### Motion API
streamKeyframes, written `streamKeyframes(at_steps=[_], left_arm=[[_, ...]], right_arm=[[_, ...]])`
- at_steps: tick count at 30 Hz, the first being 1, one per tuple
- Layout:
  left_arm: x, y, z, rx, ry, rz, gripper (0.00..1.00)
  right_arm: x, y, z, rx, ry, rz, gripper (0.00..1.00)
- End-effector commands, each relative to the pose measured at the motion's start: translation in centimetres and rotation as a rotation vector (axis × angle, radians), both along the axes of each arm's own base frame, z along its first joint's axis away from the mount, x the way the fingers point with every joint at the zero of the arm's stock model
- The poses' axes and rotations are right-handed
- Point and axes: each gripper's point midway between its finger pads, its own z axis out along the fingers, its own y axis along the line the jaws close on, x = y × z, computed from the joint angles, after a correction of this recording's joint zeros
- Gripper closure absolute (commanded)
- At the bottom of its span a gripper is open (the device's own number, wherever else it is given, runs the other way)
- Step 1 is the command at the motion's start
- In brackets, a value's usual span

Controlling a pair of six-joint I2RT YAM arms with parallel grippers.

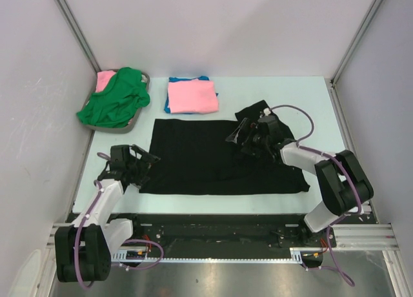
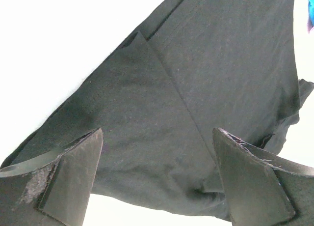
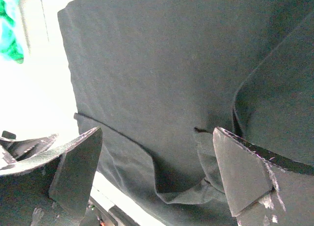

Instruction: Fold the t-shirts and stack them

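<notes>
A large black t-shirt [image 1: 206, 158] lies spread flat in the middle of the table, with a flap folded over near its right sleeve. My left gripper [image 1: 150, 164] stands open at the shirt's left edge, its jaws wide over the black cloth [image 2: 196, 88] and holding nothing. My right gripper [image 1: 236, 137] hovers over the shirt's upper right part, open too, with rumpled black fabric [image 3: 157, 64] below its empty jaws. A folded pink t-shirt [image 1: 191, 95] rests on a blue one [image 1: 168, 105] at the back. A crumpled green t-shirt [image 1: 116, 98] lies over another pink one [image 1: 104, 79].
The green and pink shirts sit in a grey tray [image 1: 146, 85] at the back left corner. White walls with metal posts close in the table on three sides. A black rail [image 1: 213, 229] runs along the near edge between the arm bases.
</notes>
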Motion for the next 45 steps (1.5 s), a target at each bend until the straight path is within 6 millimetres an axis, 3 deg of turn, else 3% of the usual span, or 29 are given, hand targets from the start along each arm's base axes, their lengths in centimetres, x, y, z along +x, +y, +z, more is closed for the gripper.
streamKeyframes(at_steps=[1,2,4,6,8,9,12,17,18,20,21,23,24,25,27,29,34,35,38,39,45], left_arm=[[0.1,0.3,0.0,0.015,-0.025,-0.017,0.03],[0.1,0.3,0.1,0.016,-0.028,-0.019,0.03],[0.3,0.3,0.4,0.019,-0.037,-0.026,0.03],[0.6,0.1,0.5,0.024,-0.05,-0.053,0.03],[1.2,-0.2,1.1,0.023,-0.071,-0.086,0.03],[1.8,-0.1,1.2,0.037,-0.079,-0.105,0.02],[3.6,-0.1,1.9,0.061,-0.08,-0.154,0.0],[7.3,0.0,3.1,0.089,-0.062,-0.209,0.0],[8.8,0.4,4.5,0.117,-0.085,-0.208,0.0],[9.9,1.0,4.1,0.148,-0.043,-0.211,0.01],[11.6,1.7,5.6,0.185,-0.069,-0.191,0.02],[13.1,2.3,4.8,0.224,-0.029,-0.213,0.03],[15.0,2.8,6.5,0.252,-0.064,-0.206,0.04],[15.9,2.9,5.3,0.258,-0.03,-0.219,0.06],[18.2,3.1,6.2,0.292,-0.045,-0.249,0.08],[20.0,3.2,5.2,0.331,-0.013,-0.275,0.14],[22.9,3.0,2.9,0.398,0.042,-0.35,0.23],[23.7,1.6,2.4,0.418,0.034,-0.408,0.23],[25.1,1.1,2.2,0.495,0.029,-0.456,0.22],[25.3,0.9,1.2,0.501,0.044,-0.474,0.22],[26.7,1.0,0.6,0.568,0.053,-0.488,0.23]], right_arm=[[3.1,-1.6,8.0,0.046,-0.249,-0.043,0.0],[3.2,-2.9,10.0,0.042,-0.293,-0.069,0.0],[3.4,-4.9,11.2,-0.003,-0.34,-0.1,0.0],[3.6,-8.3,12.5,-0.077,-0.384,-0.16,0.0],[3.7,-10.8,12.4,-0.137,-0.382,-0.207,0.0],[4.1,-13.2,12.2,-0.184,-0.372,-0.253,0.0],[5.4,-16.8,11.9,-0.258,-0.352,-0.319,0.0],[8.1,-19.4,10.1,-0.378,-0.247,-0.378,0.0],[9.3,-19.4,9.7,-0.386,-0.236,-0.375,0.0],[10.2,-19.9,9.1,-0.411,-0.218,-0.376,0.0],[10.8,-20.0,9.0,-0.413,-0.214,-0.374,0.0],[12.1,-19.4,8.4,-0.376,-0.203,-0.343,0.0],[12.6,-19.1,8.4,-0.358,-0.21,-0.339,0.01],[13.1,-18.6,8.1,-0.336,-0.207,-0.322,0.01],[13.7,-17.7,8.4,-0.302,-0.231,-0.307,0.02],[13.9,-16.8,7.9,-0.289,-0.233,-0.281,0.02],[14.9,-15.8,7.8,-0.276,-0.283,-0.237,0.02],[15.2,-15.7,7.5,-0.278,-0.287,-0.23,0.02],[15.5,-15.5,6.9,-0.271,-0.287,-0.205,0.02],[16.1,-15.5,7.7,-0.259,-0.323,-0.209,0.02],[16.3,-15.1,7.0,-0.234,-0.316,-0.188,0.02]])
